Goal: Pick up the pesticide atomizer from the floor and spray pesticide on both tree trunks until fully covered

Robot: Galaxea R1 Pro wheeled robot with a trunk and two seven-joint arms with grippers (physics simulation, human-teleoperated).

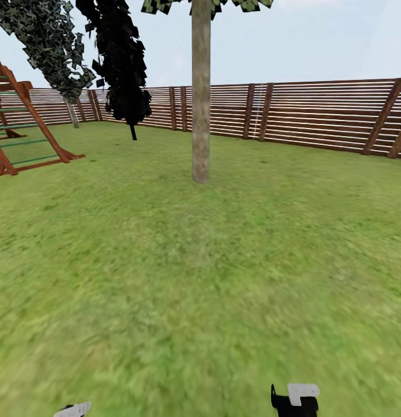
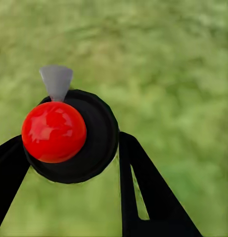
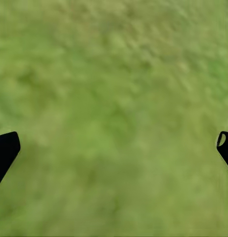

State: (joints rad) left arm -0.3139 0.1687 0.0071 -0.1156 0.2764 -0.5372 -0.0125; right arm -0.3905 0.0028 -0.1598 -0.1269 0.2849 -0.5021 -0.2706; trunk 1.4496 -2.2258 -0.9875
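In the left wrist view the pesticide atomizer [image 2: 69,136] shows end-on: a round black body with a glossy red top and a grey nozzle. My left gripper [image 2: 69,163] is shut on it, one black finger on each side. In the right wrist view my right gripper [image 3: 114,148] is open over grass, its fingertips [image 3: 5,150] far apart. A tree trunk [image 1: 201,92], thick and pale, rises from the lawn straight ahead, several metres off; its leaves begin at the top edge. Parts of both arms [image 1: 294,399] peek in at the bottom of the head view.
Green lawn [image 1: 166,278] stretches ahead to a reddish-brown slat fence [image 1: 316,116]. A near-black thin-stemmed tree [image 1: 124,63] and a leaning dark one [image 1: 50,46] stand at the back left. A wooden climbing frame [image 1: 15,121] stands at far left.
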